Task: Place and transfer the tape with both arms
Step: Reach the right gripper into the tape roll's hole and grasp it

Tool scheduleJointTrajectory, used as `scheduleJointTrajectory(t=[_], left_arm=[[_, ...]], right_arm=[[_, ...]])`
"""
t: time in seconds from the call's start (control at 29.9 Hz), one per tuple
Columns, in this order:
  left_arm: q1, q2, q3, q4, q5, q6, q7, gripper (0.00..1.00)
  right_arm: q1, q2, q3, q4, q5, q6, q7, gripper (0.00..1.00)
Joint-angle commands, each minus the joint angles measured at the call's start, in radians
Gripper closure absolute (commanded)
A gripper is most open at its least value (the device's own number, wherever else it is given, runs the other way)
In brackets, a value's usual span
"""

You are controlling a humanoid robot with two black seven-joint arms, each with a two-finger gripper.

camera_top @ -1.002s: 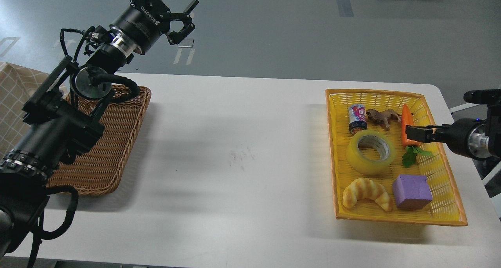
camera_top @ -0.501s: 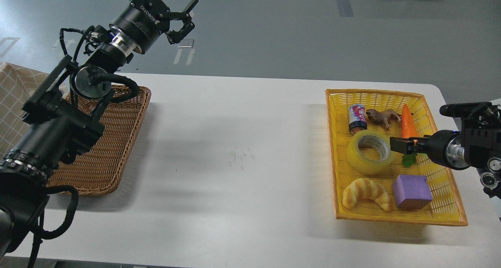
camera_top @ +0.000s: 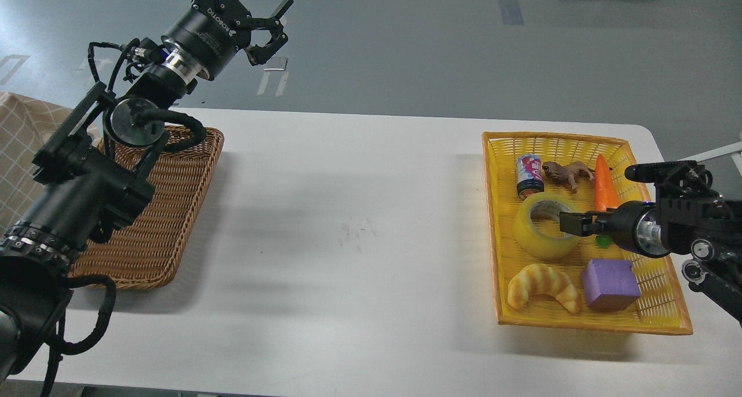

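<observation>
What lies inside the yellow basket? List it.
The yellow basket holds the tape, croissant, purple block, carrot, can, toy animal. Right gripper covers the tape's right rim.

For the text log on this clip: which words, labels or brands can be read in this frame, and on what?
"ROBOTIQ": white letters on the left gripper body, seen upside down.
Small can in the yellow basket: colourful label, lettering too blurred to read.
Tape core: faint print, unreadable.
Nothing else legible.

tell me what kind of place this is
Probably a robotics lab or test hall: a bare white table, a grey painted floor with markings, and toy props sorted in a yellow basket.
</observation>
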Motion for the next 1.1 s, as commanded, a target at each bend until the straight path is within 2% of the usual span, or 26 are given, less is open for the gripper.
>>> scheduleJointTrajectory(t=[0.0, 0.27, 0.33, 0.47, 0.6, 0.67, 0.7, 0.8, 0.84, 0.87, 1.07], left_arm=[[0.002, -0.001, 0.0, 0.0, 0.0, 0.0, 0.0, 0.02], [0.003, -0.001, 0.0, 0.0, 0.0, 0.0, 0.0, 0.02], [0.003, -0.001, 0.0, 0.0, 0.0, 0.0, 0.0, 0.02], [0.005, -0.003, 0.0, 0.0, 0.0, 0.0, 0.0, 0.02], [0.003, -0.003, 0.0, 0.0, 0.0, 0.0, 0.0, 0.02], [0.003, -0.003, 0.0, 0.0, 0.0, 0.0, 0.0, 0.02], [0.003, -0.004, 0.0, 0.0, 0.0, 0.0, 0.0, 0.02], [0.003, -0.004, 0.0, 0.0, 0.0, 0.0, 0.0, 0.02], [0.003, -0.004, 0.0, 0.0, 0.0, 0.0, 0.0, 0.02], [0.005, -0.004, 0.0, 0.0, 0.0, 0.0, 0.0, 0.02], [0.005, -0.001, -0.002, 0.002, 0.0, 0.0, 0.0, 0.02]], right_arm=[[0.001, 0.007, -0.004, -0.001, -0.001, 0.0, 0.0, 0.2], [0.005, 0.015, -0.01, -0.002, 0.0, 0.0, 0.0, 0.3], [0.008, 0.015, -0.027, -0.002, 0.0, 0.0, 0.0, 0.42], [0.008, 0.015, -0.032, -0.004, 0.0, 0.0, 0.0, 0.45], [0.008, 0.018, -0.032, -0.014, 0.0, 0.0, 0.0, 0.55], [0.008, 0.026, -0.033, -0.023, 0.002, 0.0, 0.0, 0.63], [0.01, 0.026, -0.033, -0.03, 0.004, 0.0, 0.0, 0.72], [0.01, 0.026, -0.032, -0.031, 0.005, 0.0, 0.0, 0.9], [0.01, 0.026, -0.032, -0.031, 0.005, 0.0, 0.0, 0.9], [0.01, 0.026, -0.032, -0.031, 0.005, 0.0, 0.0, 1.0], [0.019, 0.024, -0.032, -0.034, 0.008, 0.0, 0.0, 1.0]])
